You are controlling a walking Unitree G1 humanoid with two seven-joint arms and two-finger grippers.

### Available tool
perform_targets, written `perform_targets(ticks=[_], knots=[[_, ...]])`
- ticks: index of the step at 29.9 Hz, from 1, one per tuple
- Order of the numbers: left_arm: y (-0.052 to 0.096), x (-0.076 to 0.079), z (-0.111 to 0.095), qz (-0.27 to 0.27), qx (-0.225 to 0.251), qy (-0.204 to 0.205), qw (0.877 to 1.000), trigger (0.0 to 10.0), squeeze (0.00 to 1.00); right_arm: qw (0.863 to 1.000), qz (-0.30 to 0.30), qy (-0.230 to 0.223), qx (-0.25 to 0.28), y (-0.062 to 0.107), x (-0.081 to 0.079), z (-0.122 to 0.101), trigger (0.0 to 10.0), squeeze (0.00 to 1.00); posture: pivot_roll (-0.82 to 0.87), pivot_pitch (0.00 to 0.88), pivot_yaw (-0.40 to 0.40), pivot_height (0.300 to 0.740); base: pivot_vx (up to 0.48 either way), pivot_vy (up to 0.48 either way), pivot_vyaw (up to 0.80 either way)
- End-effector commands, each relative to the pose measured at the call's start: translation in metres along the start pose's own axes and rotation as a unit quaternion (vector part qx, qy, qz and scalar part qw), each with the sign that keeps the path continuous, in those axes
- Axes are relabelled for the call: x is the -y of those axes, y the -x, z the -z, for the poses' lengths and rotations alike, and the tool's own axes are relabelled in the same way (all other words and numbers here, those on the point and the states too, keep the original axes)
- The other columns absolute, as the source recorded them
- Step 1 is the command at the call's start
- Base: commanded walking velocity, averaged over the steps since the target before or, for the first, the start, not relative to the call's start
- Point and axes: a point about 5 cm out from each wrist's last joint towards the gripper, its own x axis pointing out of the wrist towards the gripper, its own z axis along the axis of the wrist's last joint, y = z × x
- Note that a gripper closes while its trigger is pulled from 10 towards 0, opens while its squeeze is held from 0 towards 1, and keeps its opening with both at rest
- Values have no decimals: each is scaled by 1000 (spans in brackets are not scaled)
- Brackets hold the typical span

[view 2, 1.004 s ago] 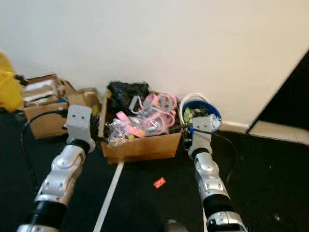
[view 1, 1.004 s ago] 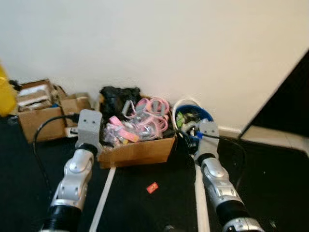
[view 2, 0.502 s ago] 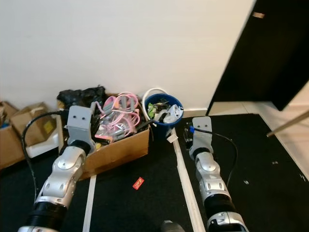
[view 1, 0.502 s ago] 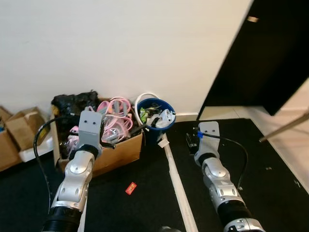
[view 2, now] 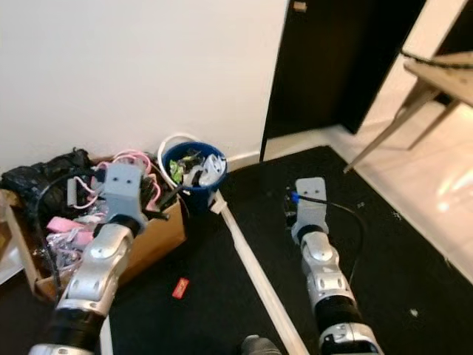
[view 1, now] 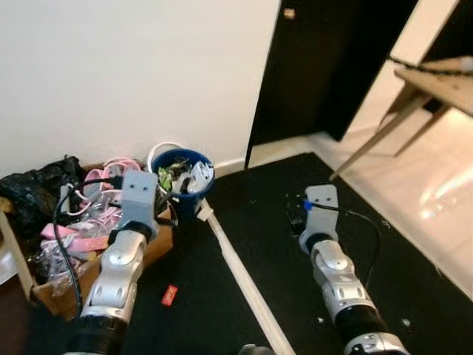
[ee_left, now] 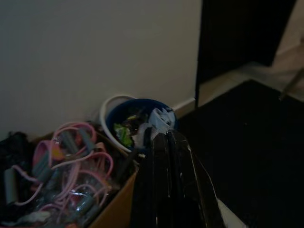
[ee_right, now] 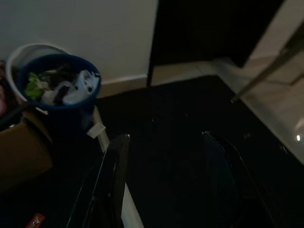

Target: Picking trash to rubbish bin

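Blue rubbish bin (view 1: pixel 182 180) is seen against the white wall, full of mixed trash, with a white hoop (view 1: pixel 164 149) just behind its rim. It stands just beside a cardboard box (view 2: pixel 159 235) stuffed with pink cables and plastic bags; a black bag (view 1: pixel 33 191) sits at the box's far left end.

A red scrap (view 1: pixel 169 294) lies on the black floor mat (view 1: pixel 288 251) in front of the box, apart from both arms. A white strip (view 1: pixel 240 278) runs along the mat from the bin toward the camera, between the two arms.

Left tool (ee_left: pixel 164 142) is held over the box edge, pointed at the bin; its fingers are pressed together, and nothing can be made out between them. Right tool (ee_right: pixel 166 142) is held above the bare mat to the right of the white strip, fingers spread wide, nothing held.

A dark doorway (view 1: pixel 332 66) is seen right of the wall; wooden table legs (view 1: pixel 384 122) stand over a glossy pale floor at far right.
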Motion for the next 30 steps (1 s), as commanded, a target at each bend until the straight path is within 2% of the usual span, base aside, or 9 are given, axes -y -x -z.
perform_targets(ticks=[1, 30], knots=[[0, 2, 0, 4, 0, -3, 1000, 10000, 0, 1000, 5, 4, -8, 0, 5, 2, 10000, 0, 50, 0, -26, 740, 0, 0, -800], [0, 3, 1, 8, -2, -4, 1000, 10000, 0, 1000, 14, 3, -10, 1, 6, 3, 10000, 0, 50, 3, -25, 740, 0, 0, -800]])
